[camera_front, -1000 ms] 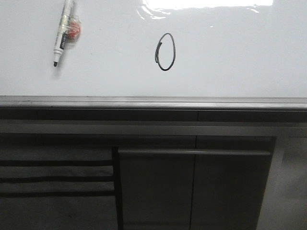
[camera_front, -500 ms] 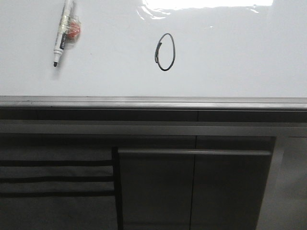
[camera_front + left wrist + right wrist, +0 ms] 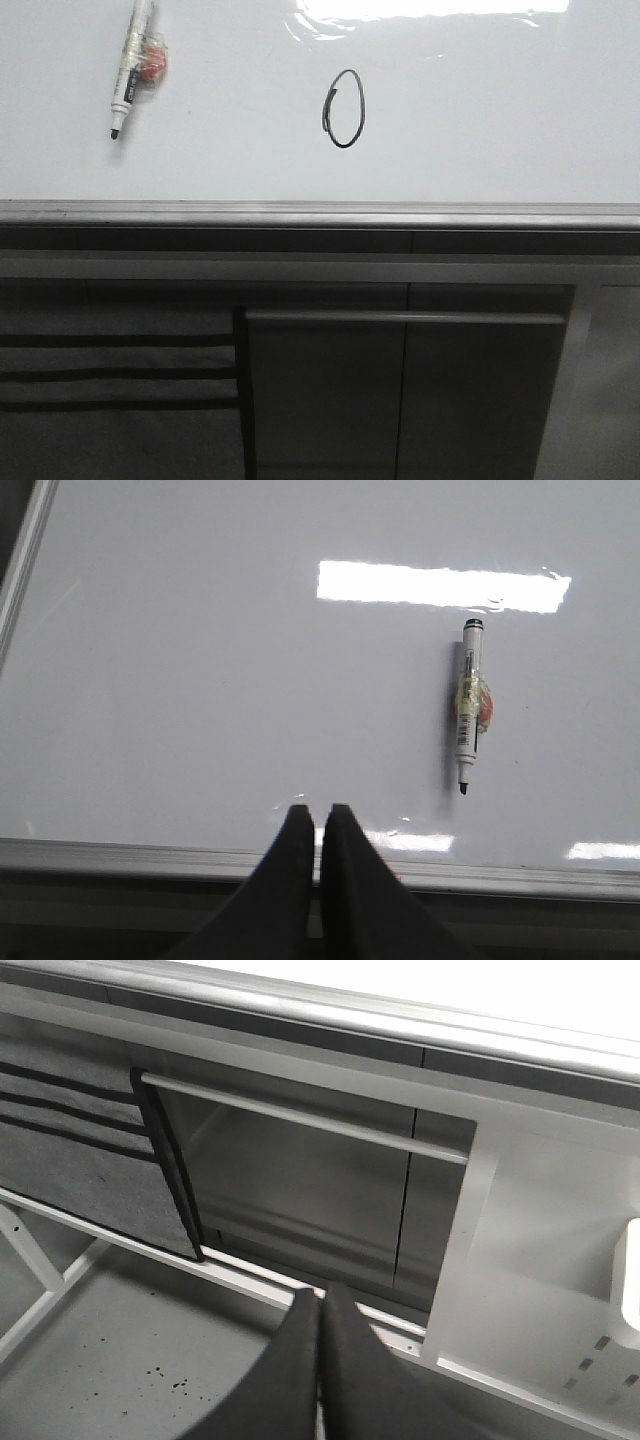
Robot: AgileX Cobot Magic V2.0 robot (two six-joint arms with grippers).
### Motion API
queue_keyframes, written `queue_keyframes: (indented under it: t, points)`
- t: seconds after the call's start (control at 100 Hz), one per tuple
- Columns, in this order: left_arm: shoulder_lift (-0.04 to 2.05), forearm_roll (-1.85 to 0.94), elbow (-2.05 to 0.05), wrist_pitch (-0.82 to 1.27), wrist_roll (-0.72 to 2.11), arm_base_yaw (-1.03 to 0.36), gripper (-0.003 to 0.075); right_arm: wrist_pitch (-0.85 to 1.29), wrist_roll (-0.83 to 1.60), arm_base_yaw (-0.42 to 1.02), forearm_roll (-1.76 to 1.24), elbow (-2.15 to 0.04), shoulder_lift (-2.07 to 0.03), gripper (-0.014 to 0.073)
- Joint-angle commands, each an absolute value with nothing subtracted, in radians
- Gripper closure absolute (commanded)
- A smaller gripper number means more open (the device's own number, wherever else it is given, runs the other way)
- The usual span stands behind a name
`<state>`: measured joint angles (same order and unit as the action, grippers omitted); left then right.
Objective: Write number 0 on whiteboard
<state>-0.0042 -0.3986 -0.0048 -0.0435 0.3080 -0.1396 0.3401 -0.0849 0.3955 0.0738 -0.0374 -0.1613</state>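
Observation:
The number 0 [image 3: 345,109] is a narrow black oval drawn near the middle of the whiteboard [image 3: 480,120]. A marker [image 3: 131,68] with a clear wrap and a red spot lies uncapped on the board at the far left, tip toward me; it also shows in the left wrist view [image 3: 469,706]. My left gripper [image 3: 319,811] is shut and empty, over the board's near edge, apart from the marker. My right gripper [image 3: 320,1294] is shut and empty, low in front of the cabinet. Neither gripper shows in the front view.
The board's grey metal edge strip [image 3: 320,213] runs across the front. Below it stand dark grey cabinet panels [image 3: 400,400] with a horizontal bar [image 3: 300,1118]. A speckled grey floor [image 3: 110,1350] and a white frame rail [image 3: 250,1278] lie under the right gripper.

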Motion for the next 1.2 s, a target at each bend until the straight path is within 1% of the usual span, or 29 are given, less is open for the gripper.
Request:
queue_keyframes:
  t: [0.0,0.1,0.14,0.71,0.74,0.81,0.99,1.02,1.11,1.19]
  points:
    - [-0.012,-0.363,0.021,-0.129,0.266,-0.147,0.0741,0.267,-0.086,0.39,0.09,-0.063,-0.171,0.0666]
    - [-0.012,-0.034,0.021,-0.137,-0.049,-0.147,0.0741,0.267,-0.086,0.39,0.09,-0.063,-0.171,0.0666]
    - [-0.012,-0.011,0.021,-0.137,-0.108,-0.147,0.0741,0.267,-0.086,0.39,0.09,-0.063,-0.171,0.0666]
    - [-0.012,-0.014,0.021,-0.135,-0.112,-0.147,0.0741,0.267,-0.086,0.39,0.09,-0.063,-0.171,0.0666]
    - [-0.012,-0.014,0.021,-0.135,-0.112,-0.147,0.0741,0.273,-0.067,0.388,0.123,-0.063,-0.171,0.0666]
    - [-0.012,-0.014,0.021,-0.135,-0.112,-0.147,0.0741,0.271,-0.063,0.355,0.208,-0.051,-0.133,0.0666]
    - [-0.012,-0.014,0.021,-0.135,-0.112,-0.147,0.0741,0.255,-0.063,0.165,0.192,0.024,0.017,0.0666]
    - [-0.012,-0.014,0.021,-0.135,-0.112,-0.147,0.0741,0.29,-0.063,0.141,0.185,0.021,0.032,0.0666]
    - [-0.012,-0.014,0.021,-0.135,-0.112,-0.147,0.0741,0.23,-0.063,0.096,0.177,0.021,0.022,0.0666]
    - [-0.012,-0.014,0.021,-0.135,-0.112,-0.147,0.0741,0.166,-0.063,0.084,0.175,0.021,0.028,0.0666]
